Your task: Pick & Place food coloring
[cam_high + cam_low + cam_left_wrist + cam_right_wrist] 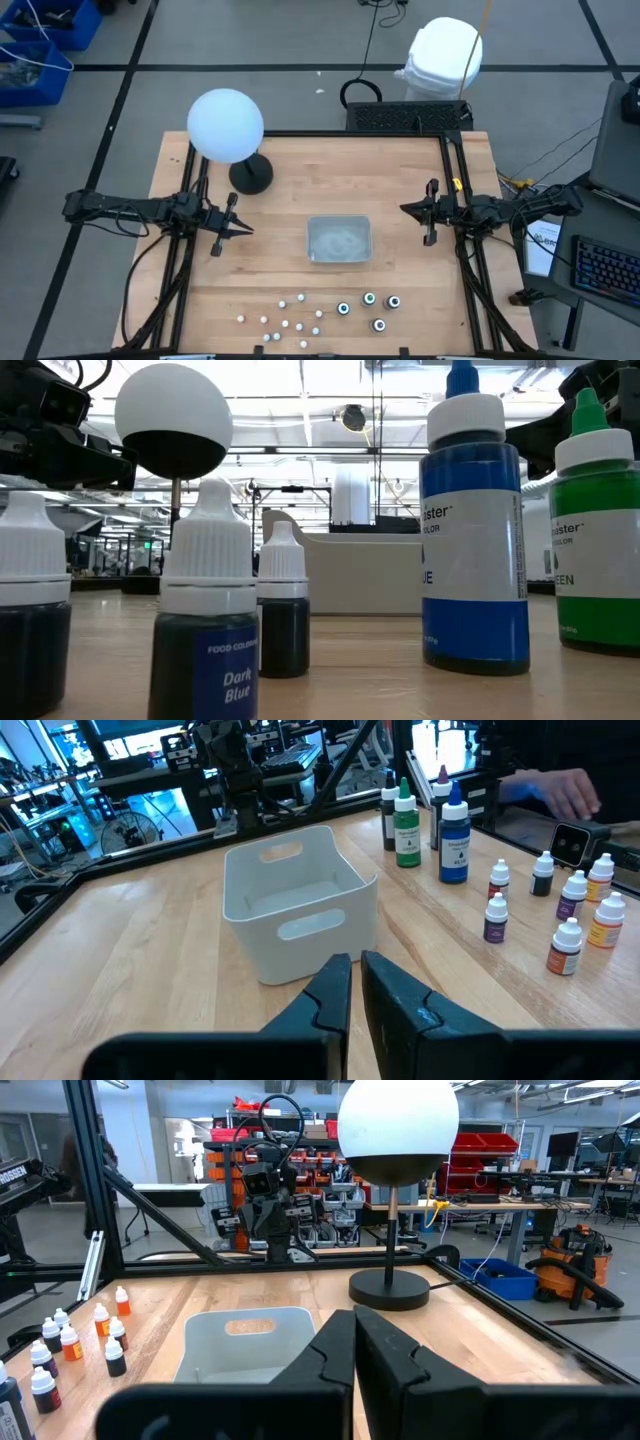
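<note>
The food coloring bottles stand upright near the table's near edge: several small whitish-capped ones and the bigger dark ones to their right. The low view shows a blue bottle, a green one and a small "Dark Blue" one close up. They also show in the left wrist view and the right wrist view. A whitish rectangular bin sits mid-table. My left gripper hovers left of the bin, shut and empty. My right gripper hovers to its right, shut and empty.
A lamp with a white globe stands on a black round base at the far left of the table. A person's hand shows beyond the near edge. Bare wood lies between the bin and the bottles.
</note>
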